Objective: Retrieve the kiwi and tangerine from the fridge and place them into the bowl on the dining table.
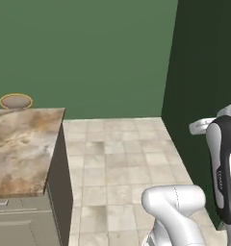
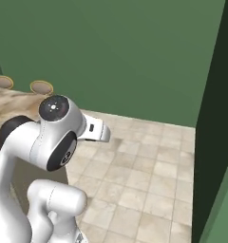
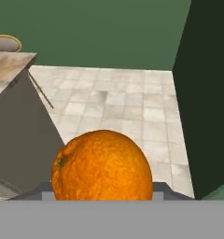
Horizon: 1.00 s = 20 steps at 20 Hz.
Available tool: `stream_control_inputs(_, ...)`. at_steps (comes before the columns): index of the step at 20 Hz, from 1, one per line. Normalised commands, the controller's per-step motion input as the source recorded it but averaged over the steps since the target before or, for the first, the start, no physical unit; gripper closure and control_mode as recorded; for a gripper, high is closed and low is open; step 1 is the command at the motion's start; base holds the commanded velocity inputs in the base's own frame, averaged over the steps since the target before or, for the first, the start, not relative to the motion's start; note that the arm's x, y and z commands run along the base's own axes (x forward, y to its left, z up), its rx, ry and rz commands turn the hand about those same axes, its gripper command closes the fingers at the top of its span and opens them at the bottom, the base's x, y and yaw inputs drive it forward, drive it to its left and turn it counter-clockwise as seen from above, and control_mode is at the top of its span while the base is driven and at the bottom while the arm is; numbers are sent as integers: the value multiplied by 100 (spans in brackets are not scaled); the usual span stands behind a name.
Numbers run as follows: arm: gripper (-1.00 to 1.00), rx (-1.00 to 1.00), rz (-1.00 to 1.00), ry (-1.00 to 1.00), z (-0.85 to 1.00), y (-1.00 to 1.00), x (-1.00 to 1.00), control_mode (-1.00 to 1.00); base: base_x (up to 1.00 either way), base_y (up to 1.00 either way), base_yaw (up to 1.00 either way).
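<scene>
Both base views look forward and down from behind the arm, sharing the far green wall [image 1: 88, 53], tiled floor [image 1: 117, 158] and table [image 1: 21, 144]. The hand view sits just behind the tangerine [image 3: 102, 165], facing the same floor.

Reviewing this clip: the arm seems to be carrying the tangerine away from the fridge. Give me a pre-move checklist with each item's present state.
1. tangerine sits at the hand, filling the lower hand view: ok.
2. Fingers closed on the fruit: cannot tell, the tips are hidden behind it.
3. dining table in view ahead on the left: ok.
4. Tiled floor between robot and table free of obstacles: ok.
5. Bowl located on the table: cannot tell; round tan shapes show past the far edge.
6. Kiwi already delivered: cannot tell.
</scene>
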Motion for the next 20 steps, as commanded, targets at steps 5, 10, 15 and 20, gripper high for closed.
stream_control_inputs(5, 100, 0, 0, 0, 0, 0, 0, 100, 100, -16, 33)
stream_control_inputs(10, 100, 0, 0, 0, 0, 0, 0, 100, 100, -30, 40)
stream_control_inputs(15, 100, 0, 0, 0, 0, 0, 0, 100, 100, -80, 25)
stream_control_inputs(20, 100, 0, 0, 0, 0, 0, 0, 100, 100, -75, 24)
